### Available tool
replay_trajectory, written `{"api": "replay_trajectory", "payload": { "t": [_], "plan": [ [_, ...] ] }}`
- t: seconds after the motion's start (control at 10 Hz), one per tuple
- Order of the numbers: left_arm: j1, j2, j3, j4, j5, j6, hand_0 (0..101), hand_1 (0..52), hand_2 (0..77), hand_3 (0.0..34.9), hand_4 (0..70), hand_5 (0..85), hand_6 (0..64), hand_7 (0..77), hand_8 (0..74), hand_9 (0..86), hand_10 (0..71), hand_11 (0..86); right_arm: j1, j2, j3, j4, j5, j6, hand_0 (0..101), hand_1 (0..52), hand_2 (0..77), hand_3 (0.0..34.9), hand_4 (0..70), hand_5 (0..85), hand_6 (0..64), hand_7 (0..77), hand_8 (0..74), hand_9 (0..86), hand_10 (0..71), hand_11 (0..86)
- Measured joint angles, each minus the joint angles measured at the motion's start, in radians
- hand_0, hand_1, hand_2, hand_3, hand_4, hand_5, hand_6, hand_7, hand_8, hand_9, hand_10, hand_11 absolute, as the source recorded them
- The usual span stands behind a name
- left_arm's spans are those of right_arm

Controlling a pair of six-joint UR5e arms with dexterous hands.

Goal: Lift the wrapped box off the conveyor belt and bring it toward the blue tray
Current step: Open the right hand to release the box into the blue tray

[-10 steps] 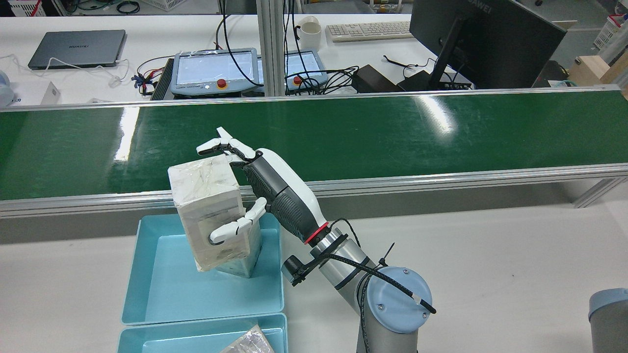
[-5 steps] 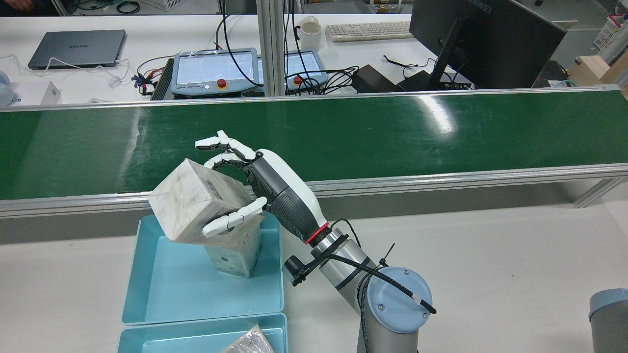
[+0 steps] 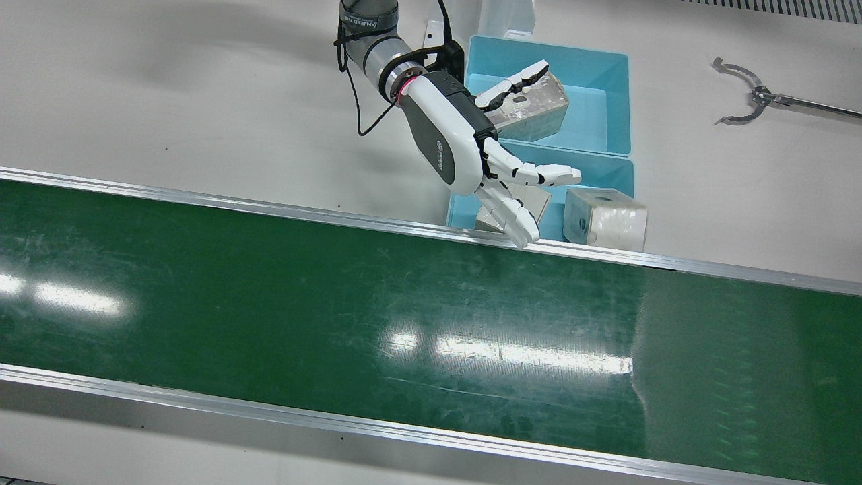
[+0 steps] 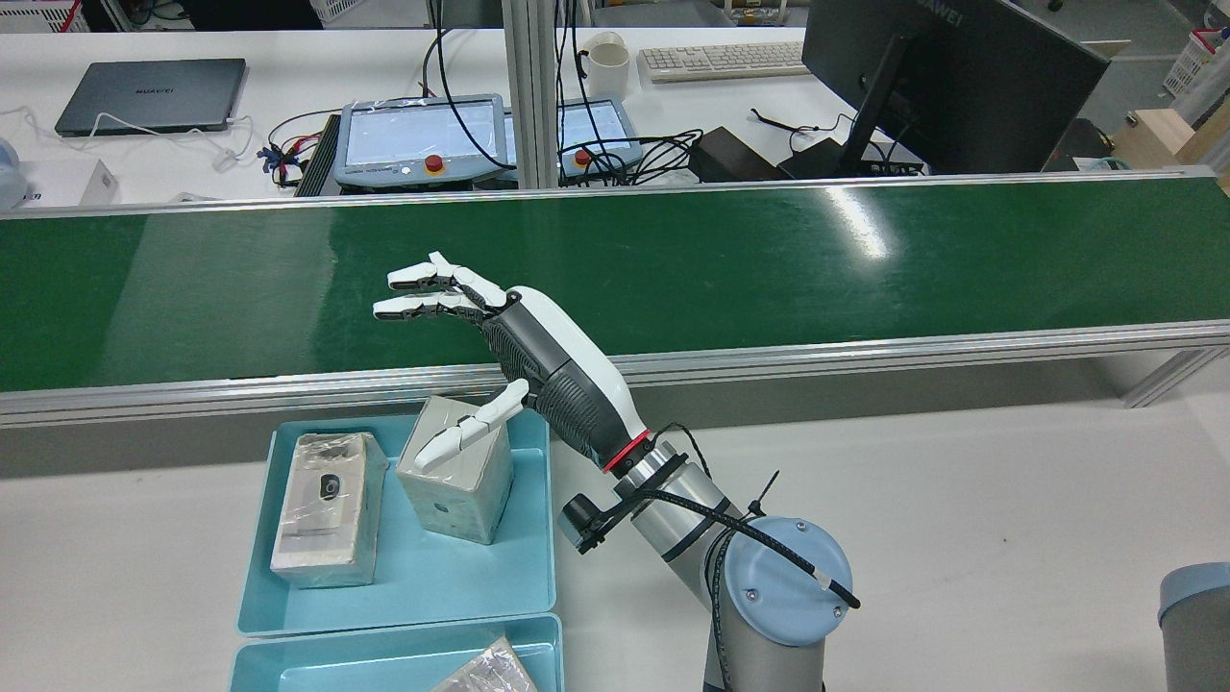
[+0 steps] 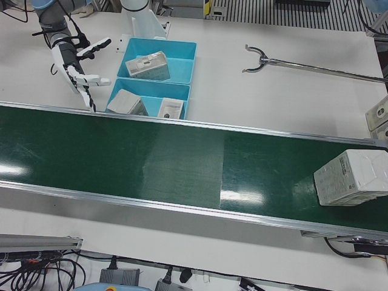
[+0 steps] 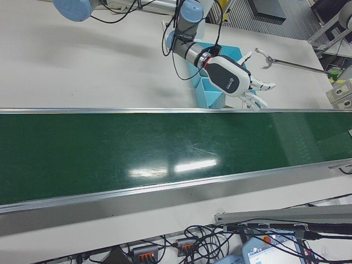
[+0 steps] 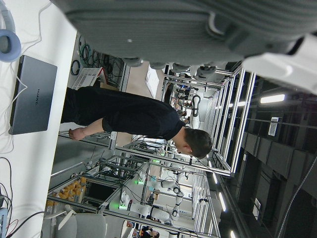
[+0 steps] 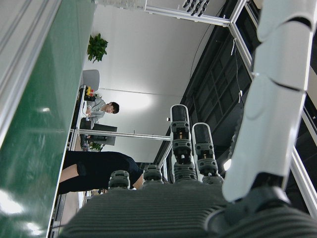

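The wrapped box point(image 4: 327, 519) lies on its side in the left half of the blue tray point(image 4: 404, 601), just below the conveyor's near rail; it also shows in the front view point(image 3: 604, 219). My right hand point(image 4: 538, 356) is open and empty, with its fingers spread over the rail above the tray; it also shows in the front view point(image 3: 471, 141) and the right-front view point(image 6: 234, 77). My left hand shows only in its own view point(image 8: 198, 163), fingers straight, holding nothing. The green belt point(image 4: 769, 259) is bare beside the right hand.
A grey wrapped block point(image 4: 456, 471) stands in the same tray under my thumb. A second blue tray point(image 4: 279, 663) nearer the robot holds another packet point(image 4: 485, 668). Another wrapped box point(image 5: 351, 179) sits far along the belt. A metal reacher tool point(image 3: 761, 101) lies on the table.
The wrapped box tipped out of my right hand and dropped into the blue tray's left half. The hand's fingers opened and straightened. The arm barely moved.
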Motion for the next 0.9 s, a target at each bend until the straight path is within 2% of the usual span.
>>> {"api": "replay_trajectory", "payload": {
  "t": [0.1,0.2,0.3,0.4,0.5,0.6,0.7,0.9],
  "plan": [
    [0.0,0.0,0.0,0.0,0.0,0.0,0,0.0,0.5,0.0,0.0,1.1,0.0,0.5,0.5,0.0,0.0,0.5,0.032,-0.018,0.022,-0.028,0.0,-0.004,46,9.3,6.0,9.2,7.1,28.4,23.5,12.5,4.4,1.6,0.0,1.6],
    [0.0,0.0,0.0,0.0,0.0,0.0,0,0.0,0.5,0.0,0.0,1.1,0.0,0.5,0.5,0.0,0.5,0.5,0.073,-0.04,0.057,-0.087,0.009,-0.009,46,9.3,6.0,9.2,7.1,28.4,23.5,12.5,4.4,1.6,0.0,1.6],
    [0.0,0.0,0.0,0.0,0.0,0.0,0,0.0,0.5,0.0,0.0,1.1,0.0,0.5,0.5,0.0,0.0,0.5,0.127,-0.067,0.095,-0.161,0.019,-0.009,47,12.0,6.5,10.4,3.8,28.9,19.6,8.2,0.0,1.1,0.0,2.2],
    [0.0,0.0,0.0,0.0,0.0,0.0,0,0.0,0.5,0.0,0.0,1.1,0.0,0.5,0.5,0.0,0.5,0.5,0.187,-0.107,0.124,-0.22,0.024,0.007,51,16.9,10.4,13.7,2.7,27.3,7.6,4.9,1.1,1.1,0.0,1.1],
    [0.0,0.0,0.0,0.0,0.0,0.0,0,0.0,0.5,0.0,0.0,1.1,0.0,0.5,0.5,0.0,0.5,0.5,0.246,-0.17,0.14,-0.258,0.028,0.057,49,13.6,7.1,10.9,0.0,23.5,1.6,4.9,2.2,1.6,0.0,1.1],
    [0.0,0.0,0.0,0.0,0.0,0.0,0,0.0,0.5,0.0,0.0,1.1,0.0,0.0,0.5,0.0,0.5,0.5,0.288,-0.222,0.14,-0.274,0.032,0.112,49,13.6,7.1,10.9,0.0,23.5,1.6,4.9,2.2,1.6,0.0,1.1],
    [0.0,0.0,0.0,0.0,0.0,0.0,0,0.0,0.5,0.0,0.0,1.1,0.0,0.0,0.5,0.0,0.5,0.5,0.319,-0.258,0.138,-0.283,0.035,0.153,48,15.3,8.2,6.6,0.0,21.3,1.1,4.4,1.6,1.1,0.0,1.1],
    [0.0,0.0,0.0,0.0,0.0,0.0,0,0.0,0.5,0.0,0.0,1.1,0.0,0.0,0.5,0.5,0.5,0.5,0.351,-0.291,0.134,-0.294,0.037,0.194,48,15.3,8.2,6.6,0.0,21.3,1.1,4.4,1.6,1.1,0.0,1.1]
  ]
}}
